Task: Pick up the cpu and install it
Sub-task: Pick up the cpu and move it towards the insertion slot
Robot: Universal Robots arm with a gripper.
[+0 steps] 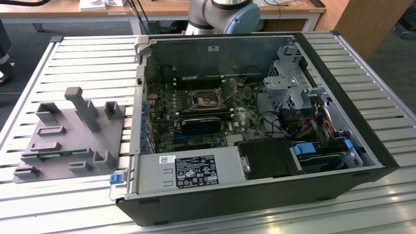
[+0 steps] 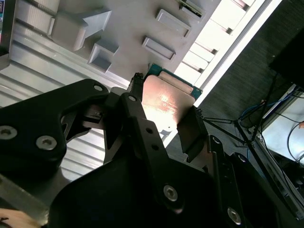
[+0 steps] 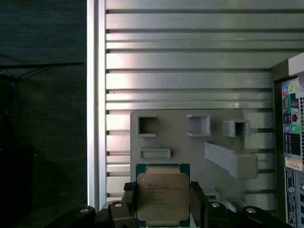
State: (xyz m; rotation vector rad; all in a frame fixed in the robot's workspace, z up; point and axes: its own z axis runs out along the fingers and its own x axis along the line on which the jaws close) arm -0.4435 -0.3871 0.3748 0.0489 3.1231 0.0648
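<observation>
In the first wrist view we see the gripper (image 3: 163,205) pinching the cpu (image 3: 162,194) by two opposite edges, the chip's silver top facing the camera. In the second wrist view one finger (image 2: 137,114) presses each side. We find the chip held over the gray part holder (image 3: 190,142) on the slatted table (image 3: 190,57), beside the open computer case (image 1: 260,53).

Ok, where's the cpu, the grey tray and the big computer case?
cpu (image 3: 162,194): first wrist view, its silver metal top.
grey tray (image 3: 185,152): first wrist view, flat base.
computer case (image 1: 273,197): exterior view, black outer wall nearest the camera.
</observation>
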